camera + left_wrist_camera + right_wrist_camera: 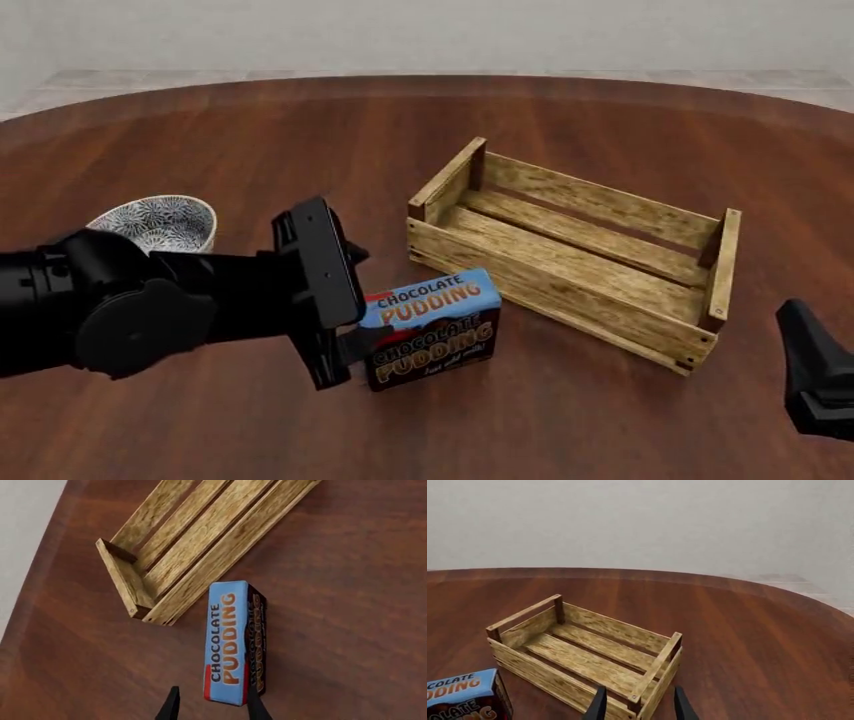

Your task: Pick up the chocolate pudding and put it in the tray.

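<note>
Chocolate pudding (430, 327) rests on the tabletop (240, 150) toward the near edge, a little left of the middle, lying on a long side with its blue top band facing up and its dark brown face with orange lettering turned toward the near edge. It sits just beside the near left corner of the tray (578, 255), apart from it by a narrow strip of bare wood.

The left claw (350, 340) is at the carton's left end. In the left wrist view its two dark fingertips (169, 707) stand apart, one on either side of the carton's red-edged end (227, 645); one tip seems to lie against the brown side, while the other shows a gap from the blue face, so the claw is spread and not clamped on the box.

The tray stands slantwise right of the middle of the tabletop, its slatted floor bare in the right wrist view (587, 662).

The right claw (638, 705) hangs low near the right part of the near edge, its two fingertips parted with nothing between them.

A round blue-white bowl (158, 222) sits toward the left edge, behind the left arm.
</note>
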Robot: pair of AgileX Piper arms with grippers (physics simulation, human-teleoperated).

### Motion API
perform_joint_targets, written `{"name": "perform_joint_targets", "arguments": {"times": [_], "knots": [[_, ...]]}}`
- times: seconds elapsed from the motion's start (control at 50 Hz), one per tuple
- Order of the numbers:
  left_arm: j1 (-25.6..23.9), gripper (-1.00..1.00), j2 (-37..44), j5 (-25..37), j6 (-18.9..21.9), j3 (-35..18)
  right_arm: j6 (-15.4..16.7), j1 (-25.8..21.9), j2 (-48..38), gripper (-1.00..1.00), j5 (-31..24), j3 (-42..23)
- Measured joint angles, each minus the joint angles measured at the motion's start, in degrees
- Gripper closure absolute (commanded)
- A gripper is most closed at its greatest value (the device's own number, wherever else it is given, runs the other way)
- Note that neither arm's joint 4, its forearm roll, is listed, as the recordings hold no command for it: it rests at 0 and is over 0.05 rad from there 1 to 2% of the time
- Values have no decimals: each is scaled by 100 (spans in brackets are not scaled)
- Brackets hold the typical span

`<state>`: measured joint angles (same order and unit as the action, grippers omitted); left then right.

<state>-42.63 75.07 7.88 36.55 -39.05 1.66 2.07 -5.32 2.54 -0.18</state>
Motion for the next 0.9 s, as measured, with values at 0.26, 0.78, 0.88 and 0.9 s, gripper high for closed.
{"name": "perform_joint_targets", "arguments": {"times": [0.26, 0.78, 0.88, 0.9], "knots": [[-16, -100, 175, -217, -79, 66, 5, 12, -12, -100, 6, 0], [-30, -100, 483, -676, -277, 253, 50, 10, -63, -100, 35, 1], [-15, -100, 528, -738, -308, 275, 57, 7, -74, -100, 42, 1], [-12, -100, 540, -751, -314, 279, 57, 7, -76, -100, 43, 1]]}}
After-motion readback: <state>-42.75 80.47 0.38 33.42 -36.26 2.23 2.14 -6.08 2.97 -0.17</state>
